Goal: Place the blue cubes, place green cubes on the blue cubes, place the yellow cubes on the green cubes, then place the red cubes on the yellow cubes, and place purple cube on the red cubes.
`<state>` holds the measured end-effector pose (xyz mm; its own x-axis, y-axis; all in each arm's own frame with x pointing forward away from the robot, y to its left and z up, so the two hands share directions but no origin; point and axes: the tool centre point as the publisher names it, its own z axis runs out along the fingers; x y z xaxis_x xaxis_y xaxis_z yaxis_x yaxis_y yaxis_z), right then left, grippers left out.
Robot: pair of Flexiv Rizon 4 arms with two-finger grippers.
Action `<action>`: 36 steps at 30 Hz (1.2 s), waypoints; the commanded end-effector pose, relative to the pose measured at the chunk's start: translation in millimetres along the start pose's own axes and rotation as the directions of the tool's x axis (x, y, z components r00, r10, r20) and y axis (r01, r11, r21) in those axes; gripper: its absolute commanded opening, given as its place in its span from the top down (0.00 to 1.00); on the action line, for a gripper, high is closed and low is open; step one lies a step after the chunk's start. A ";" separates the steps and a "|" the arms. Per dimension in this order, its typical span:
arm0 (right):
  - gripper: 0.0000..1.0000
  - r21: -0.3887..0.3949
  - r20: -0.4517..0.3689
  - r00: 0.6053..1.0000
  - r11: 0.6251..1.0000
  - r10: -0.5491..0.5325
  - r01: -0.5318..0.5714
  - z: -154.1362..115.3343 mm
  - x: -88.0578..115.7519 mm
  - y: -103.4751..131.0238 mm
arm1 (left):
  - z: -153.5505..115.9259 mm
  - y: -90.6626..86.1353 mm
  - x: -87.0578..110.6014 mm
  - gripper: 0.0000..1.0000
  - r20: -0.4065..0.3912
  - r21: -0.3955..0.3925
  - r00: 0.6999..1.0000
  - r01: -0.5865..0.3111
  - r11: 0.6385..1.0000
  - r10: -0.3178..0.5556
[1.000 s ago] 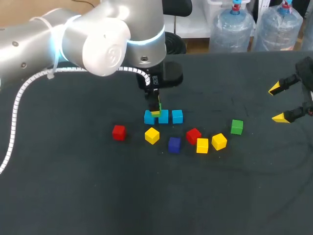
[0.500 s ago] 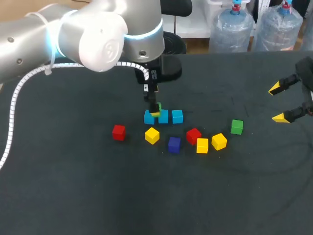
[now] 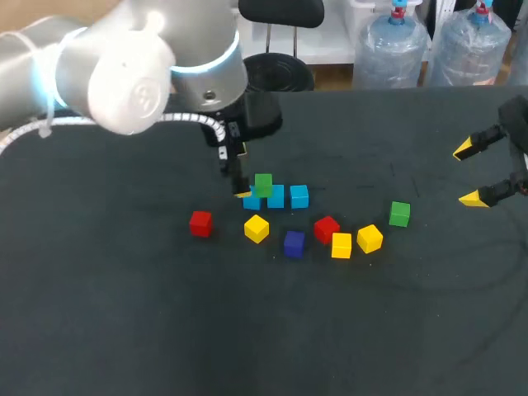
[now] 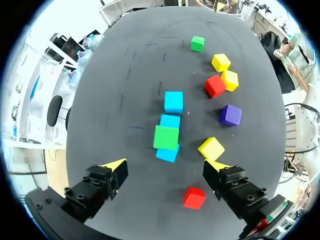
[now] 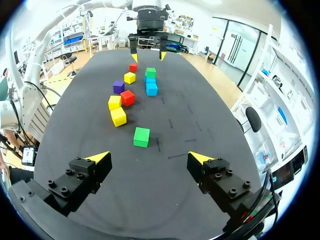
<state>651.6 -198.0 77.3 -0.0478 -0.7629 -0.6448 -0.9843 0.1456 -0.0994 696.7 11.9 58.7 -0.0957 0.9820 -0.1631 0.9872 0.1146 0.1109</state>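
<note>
Three blue cubes lie in a row mid-table. A green cube rests on top of the left two, alone; in the left wrist view this green cube lies ahead of my open left gripper, clear of both fingers. My left gripper hangs just left of the stack. A second green cube sits to the right, ahead of my open, empty right gripper as green cube. My right gripper stays at the right edge. Yellow cubes, red cubes and a purple cube lie loose.
One red cube sits apart at the left of the row. Two yellow cubes lie close together beside the right red cube. The dark table spreads wide in front of the cubes.
My left gripper has opened and let go of the green cube, which stays on the blue cubes. The left arm has drawn back to the left and risen. The right arm has not moved.
</note>
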 end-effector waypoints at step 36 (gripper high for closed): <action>0.00 -0.001 0.003 1.000 1.000 -0.001 0.001 1.1 0.4 -0.9 | -40.1 -34.1 74.7 0.00 0.442 -0.062 0.882 0.210 0.976 -0.162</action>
<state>651.7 -198.0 77.3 -0.0478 -0.7629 -0.6448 -0.9843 0.1457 -0.0994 654.6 81.2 82.3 -0.2245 0.8389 -0.4958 0.9351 0.3287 0.1327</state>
